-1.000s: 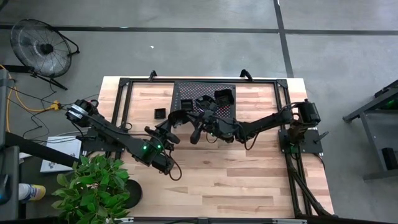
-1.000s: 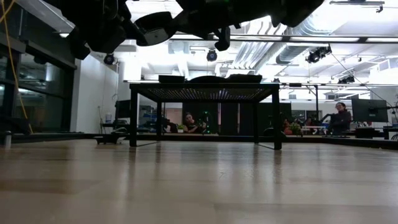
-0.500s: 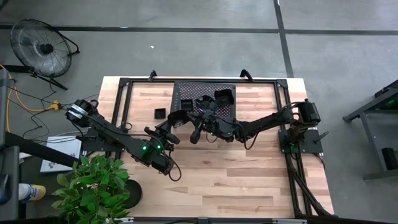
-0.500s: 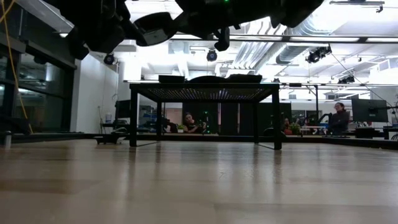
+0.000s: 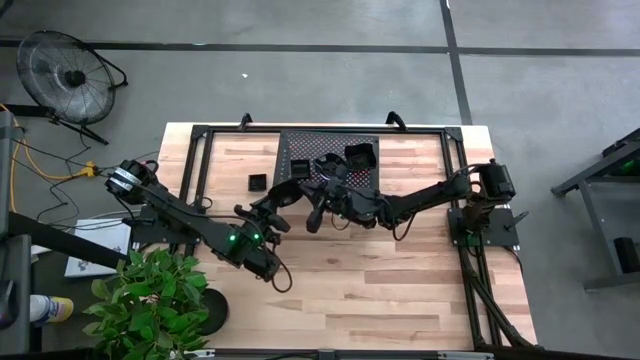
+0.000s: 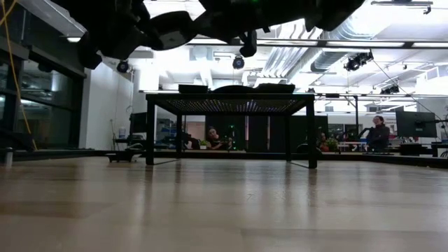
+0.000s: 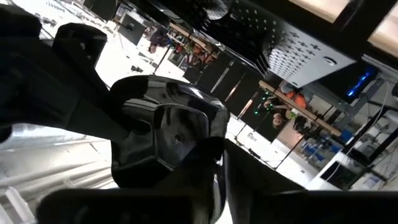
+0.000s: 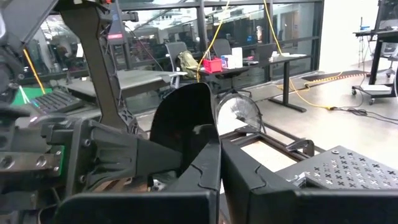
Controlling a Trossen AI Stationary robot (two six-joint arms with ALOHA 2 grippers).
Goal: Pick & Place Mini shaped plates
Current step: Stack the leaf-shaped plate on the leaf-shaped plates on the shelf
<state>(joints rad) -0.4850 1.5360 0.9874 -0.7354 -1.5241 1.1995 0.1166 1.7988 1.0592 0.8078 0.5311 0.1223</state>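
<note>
Both grippers hang above the table's middle, just near of the black mesh rack [image 5: 300, 145]. My left gripper [image 5: 285, 195] is just letting go of a glossy rounded-square mini plate [image 7: 171, 140]. My right gripper [image 5: 313, 212] is shut on the same plate [image 8: 183, 121]. The two grippers face each other closely, and the left arm fills the left of the right wrist view. Three more plates [image 5: 360, 155] [image 5: 328, 165] [image 5: 300, 168] sit on the rack's top. A small square plate [image 5: 258, 182] lies flat on the wood left of the rack. My left gripper no longer pinches the glossy plate by its rim [image 7: 199, 158], the two fingers just parting. The plate is lifted clear of the table and stands out beyond the fingertips with its hollow face toward the wrist camera. My right gripper pinches the same plate by its edge [image 8: 208, 140] between the two fingers. The plate stands on edge, rising above the fingers, clear of the table and the rack.
The rack [image 6: 231, 103] stands on legs at the far middle of the table. A black rail frame [image 5: 195, 170] runs around the table's far part. A potted plant [image 5: 150, 295] crowds the near left corner. Bare wood lies toward the near edge. People sit in the room beyond.
In the low view, the plate between my grippers has kept about still. The right gripper has kept still.
</note>
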